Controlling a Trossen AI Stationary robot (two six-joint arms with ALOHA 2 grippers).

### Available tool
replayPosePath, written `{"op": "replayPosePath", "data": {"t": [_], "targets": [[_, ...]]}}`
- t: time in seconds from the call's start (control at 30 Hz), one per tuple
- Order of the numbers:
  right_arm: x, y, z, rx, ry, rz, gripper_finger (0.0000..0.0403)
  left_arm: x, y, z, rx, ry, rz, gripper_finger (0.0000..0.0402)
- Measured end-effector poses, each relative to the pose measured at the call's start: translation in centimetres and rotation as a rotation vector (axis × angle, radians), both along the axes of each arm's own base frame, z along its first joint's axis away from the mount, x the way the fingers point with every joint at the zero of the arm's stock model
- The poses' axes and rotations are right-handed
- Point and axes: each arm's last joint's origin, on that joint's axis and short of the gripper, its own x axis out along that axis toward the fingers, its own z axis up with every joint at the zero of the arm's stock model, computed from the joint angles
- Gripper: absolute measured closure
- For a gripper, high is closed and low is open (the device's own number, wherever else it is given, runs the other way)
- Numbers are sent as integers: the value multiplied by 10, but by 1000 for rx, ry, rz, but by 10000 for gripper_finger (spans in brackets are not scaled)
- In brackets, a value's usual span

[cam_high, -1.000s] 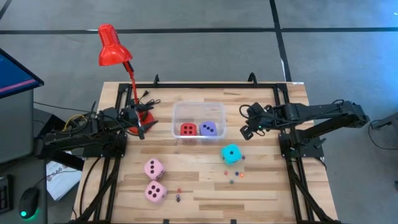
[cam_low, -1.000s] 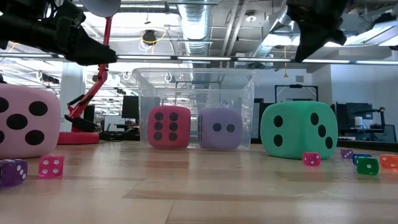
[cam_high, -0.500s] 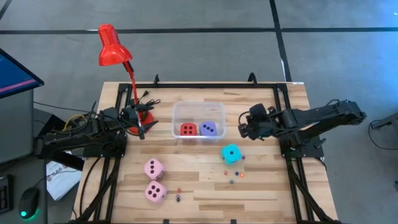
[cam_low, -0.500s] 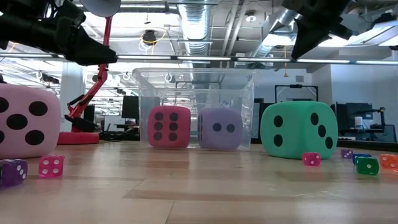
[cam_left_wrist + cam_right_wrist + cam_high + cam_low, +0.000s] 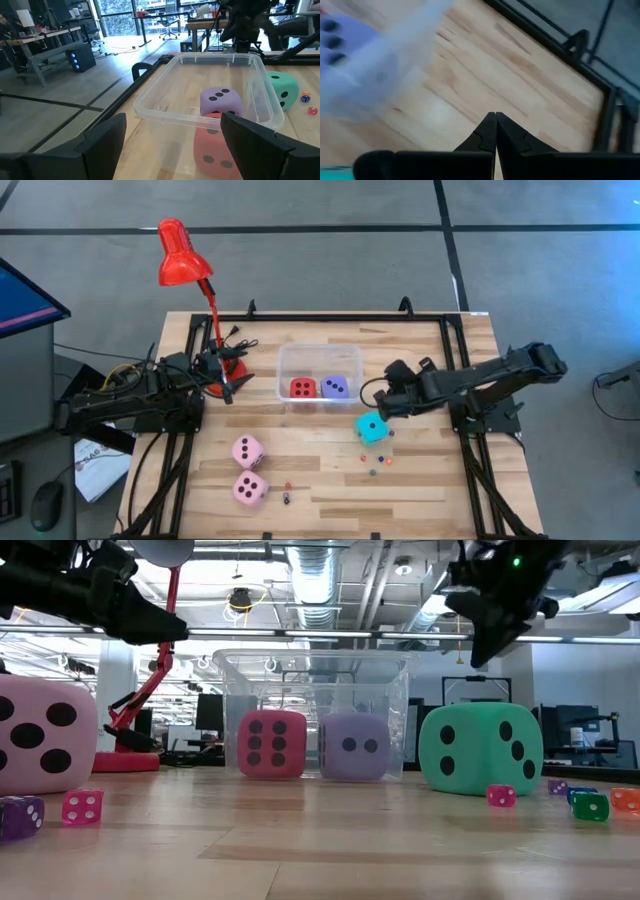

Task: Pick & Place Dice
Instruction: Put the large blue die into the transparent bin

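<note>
A clear plastic bin point(image 5: 318, 352) at the table's middle holds a red die point(image 5: 303, 388) and a lavender die point(image 5: 336, 387), both resting on its floor. A cyan die point(image 5: 372, 427) sits on the table to the bin's near right. Two pink dice point(image 5: 248, 450) point(image 5: 250, 488) lie near the front left. My right gripper point(image 5: 381, 403) is shut and empty, slanting down in the air just above and beyond the cyan die point(image 5: 480, 750). My left gripper point(image 5: 172, 145) waits open by the bin's left side, level, facing into it.
A red desk lamp point(image 5: 182, 255) stands at the far left, its base beside my left arm. Several tiny coloured dice point(image 5: 375, 461) are scattered on the wood near the cyan die and near the pink ones point(image 5: 287, 492). Bare table lies at the front right.
My right gripper has stayed much where it was, beside the bin's right wall, tipping further downward and rolling. It stays shut. The dice and bin have not moved.
</note>
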Motion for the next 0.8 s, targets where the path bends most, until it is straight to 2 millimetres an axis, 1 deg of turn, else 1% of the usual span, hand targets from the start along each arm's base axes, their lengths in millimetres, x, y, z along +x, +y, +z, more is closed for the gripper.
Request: {"op": "replayPosePath", "data": {"t": [0.2, 0.3, 0.43, 0.7, 0.8], "targets": [[1, 5, 18, 58, -215, 19, 402, 0, 0, 0, 0, 0, 0, 87], [-1, 8, 27, 132, -298, 44, 402, 0, 0, 0, 0, 0, 0, 87], [-4, 11, 34, 210, -340, 75, 402, 0, 0, 0, 0, 0, 0, 87], [-3, 12, 35, 221, -363, 80, 402, 0, 0, 0, 0, 0, 0, 87], [-2, 13, 35, 245, -331, 125, 391, 0, 0, 0, 0, 0, 0, 87]]}}
